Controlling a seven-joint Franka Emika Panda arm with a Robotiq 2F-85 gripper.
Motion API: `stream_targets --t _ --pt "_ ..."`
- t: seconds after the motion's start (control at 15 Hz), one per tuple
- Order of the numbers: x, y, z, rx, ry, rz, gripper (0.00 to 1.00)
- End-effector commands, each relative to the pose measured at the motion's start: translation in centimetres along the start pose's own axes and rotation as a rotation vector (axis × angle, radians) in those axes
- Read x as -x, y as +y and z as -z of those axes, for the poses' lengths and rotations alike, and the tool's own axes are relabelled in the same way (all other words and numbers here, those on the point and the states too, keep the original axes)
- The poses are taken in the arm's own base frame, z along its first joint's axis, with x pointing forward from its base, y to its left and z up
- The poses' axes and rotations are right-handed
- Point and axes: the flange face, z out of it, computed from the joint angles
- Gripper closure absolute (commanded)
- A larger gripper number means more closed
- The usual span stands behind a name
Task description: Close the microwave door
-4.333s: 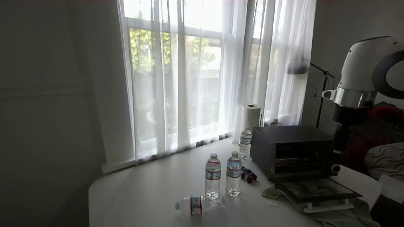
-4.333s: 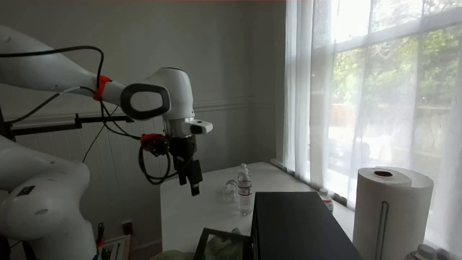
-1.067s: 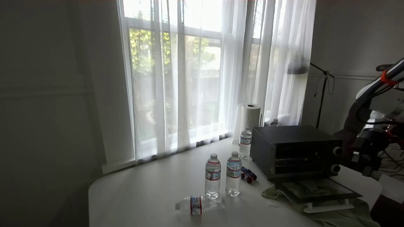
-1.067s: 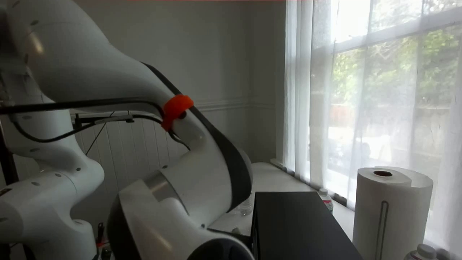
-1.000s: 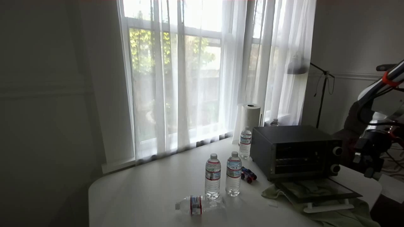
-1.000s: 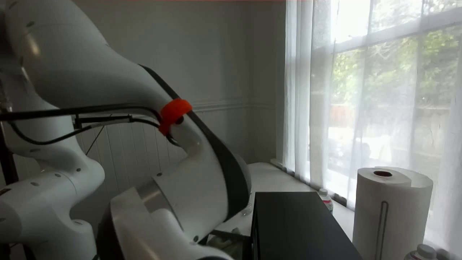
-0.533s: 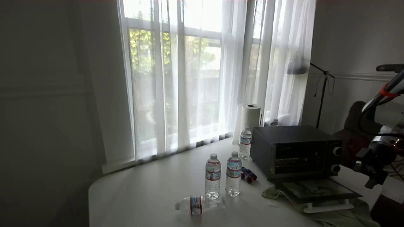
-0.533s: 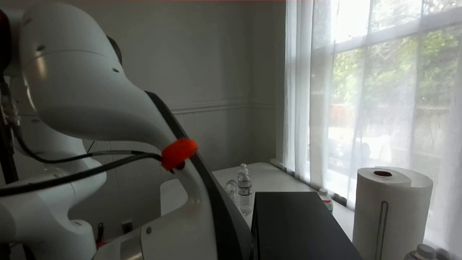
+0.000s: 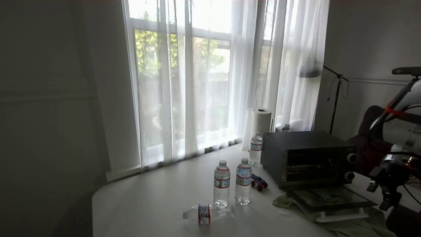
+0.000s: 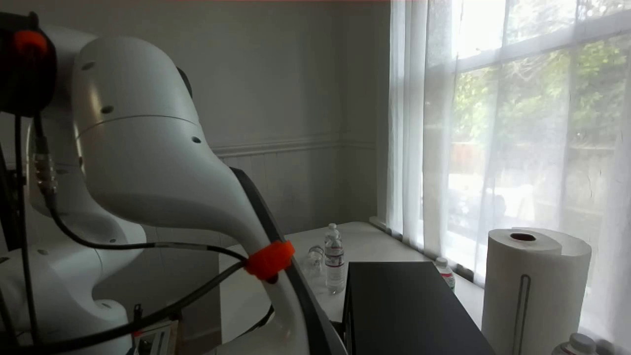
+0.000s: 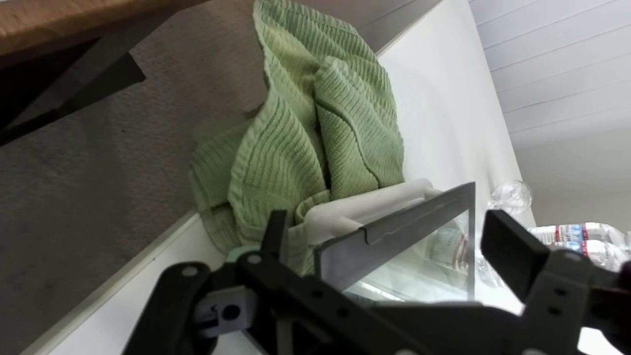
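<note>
Jaws parted, I had gripper (image 11: 388,227) by edge of worktop (image 9: 148,197); figured door (image 9: 330,198) needed slow lift from under handle (image 11: 366,206).

The microwave (image 9: 302,141) is charcoal, its door (image 11: 394,236) dark-framed with a white handle (image 11: 367,207); the towel (image 11: 291,143) ribbed green, desk (image 9: 148,200) white, claw (image 9: 379,197) black.

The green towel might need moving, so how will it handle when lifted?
The green towel should hang floppy, given its loose folds. It may slip off, since part overhangs the table. It might snag, lying partly beneath the microwave door.
</note>
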Motion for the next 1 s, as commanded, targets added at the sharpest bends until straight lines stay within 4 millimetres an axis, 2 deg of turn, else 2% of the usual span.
stream_targets --t 0.0,0.33,0.93 --pt "-0.7 0.6 -0.3 -0.067 -0.001 0.022 0.0" --pt "-1.4 0.8 -0.2 -0.132 0.006 0.015 0.0" --pt "-0.8 0.3 2.1 -0.246 0.006 0.046 0.0"
